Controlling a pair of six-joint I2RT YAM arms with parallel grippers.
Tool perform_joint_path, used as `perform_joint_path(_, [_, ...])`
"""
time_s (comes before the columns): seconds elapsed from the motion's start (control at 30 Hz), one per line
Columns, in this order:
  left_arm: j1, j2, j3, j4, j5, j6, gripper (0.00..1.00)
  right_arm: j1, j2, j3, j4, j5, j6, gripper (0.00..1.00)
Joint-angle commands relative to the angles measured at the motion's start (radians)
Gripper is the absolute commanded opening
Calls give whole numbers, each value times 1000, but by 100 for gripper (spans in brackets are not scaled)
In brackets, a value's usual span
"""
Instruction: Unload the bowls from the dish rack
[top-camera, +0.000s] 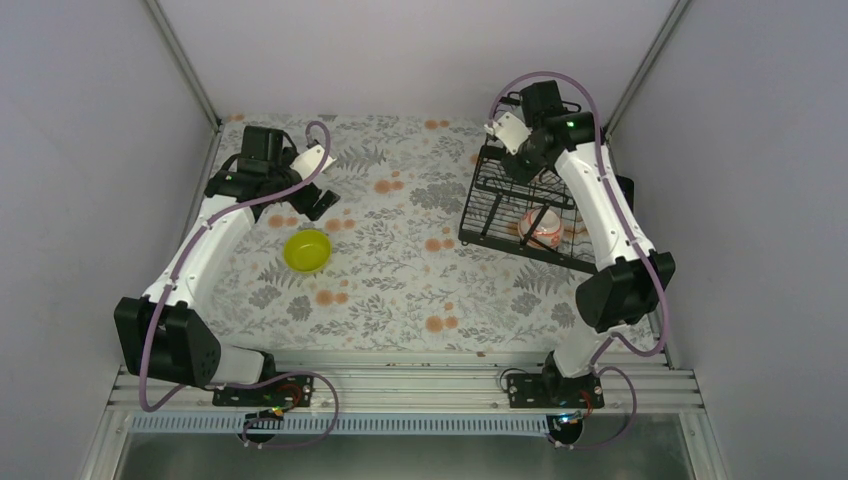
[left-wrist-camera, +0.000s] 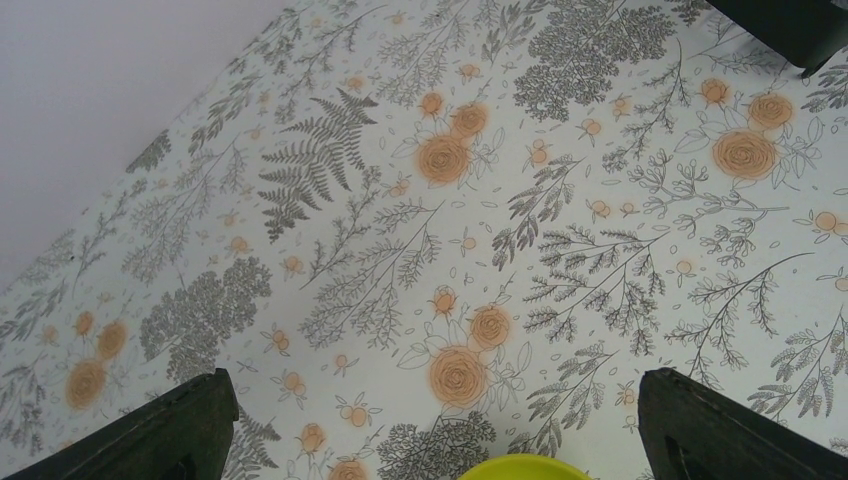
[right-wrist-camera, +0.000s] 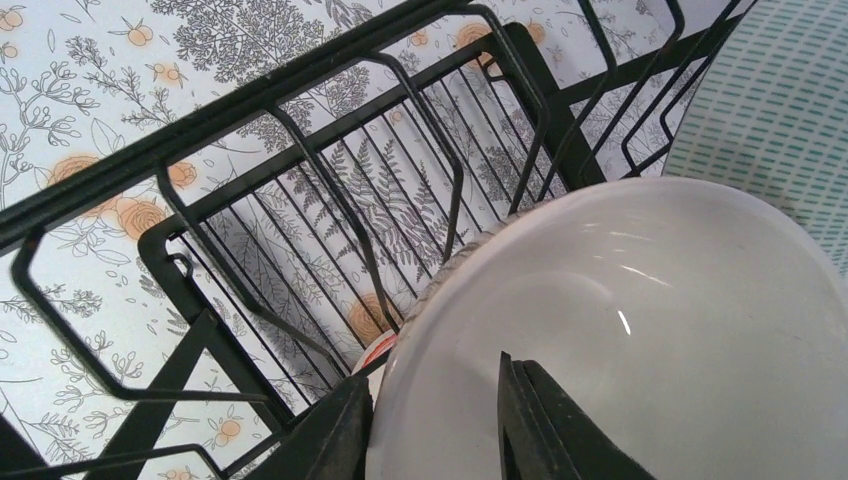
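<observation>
The lime-yellow bowl (top-camera: 307, 250) sits upright on the floral table; its rim shows at the bottom of the left wrist view (left-wrist-camera: 525, 468). My left gripper (top-camera: 318, 198) (left-wrist-camera: 432, 378) is open and empty, just behind that bowl. The black wire dish rack (top-camera: 500, 200) (right-wrist-camera: 300, 130) stands at the right. My right gripper (top-camera: 537, 168) (right-wrist-camera: 435, 378) is at the rack's upper tier, closing on the rim of the white bowl (right-wrist-camera: 650, 330), one finger outside and one inside. The red-orange patterned bowl (top-camera: 541, 228) (right-wrist-camera: 385, 350) lies lower in the rack. A speckled rim (right-wrist-camera: 470, 248) shows behind the white bowl.
A pale mint-green surface with teal dashes (right-wrist-camera: 780, 110) shows beyond the rack wires at the upper right of the right wrist view. Grey walls close in the table on three sides. The rack's wire bars (right-wrist-camera: 450, 170) stand close around the white bowl.
</observation>
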Motion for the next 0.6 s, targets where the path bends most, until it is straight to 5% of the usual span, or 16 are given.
perform_joint_path(0.0, [-3, 7, 9, 11, 27, -2, 100, -10, 55, -6, -68, 92, -11, 29])
perform_joint_path(0.27, [-3, 7, 5, 14, 25, -2, 100, -8, 54, 5, -56, 138, -6, 9])
perform_joint_path(0.57, [-3, 16, 5, 20, 36, -9, 100, -4, -5, 18, -3, 195, 0, 4])
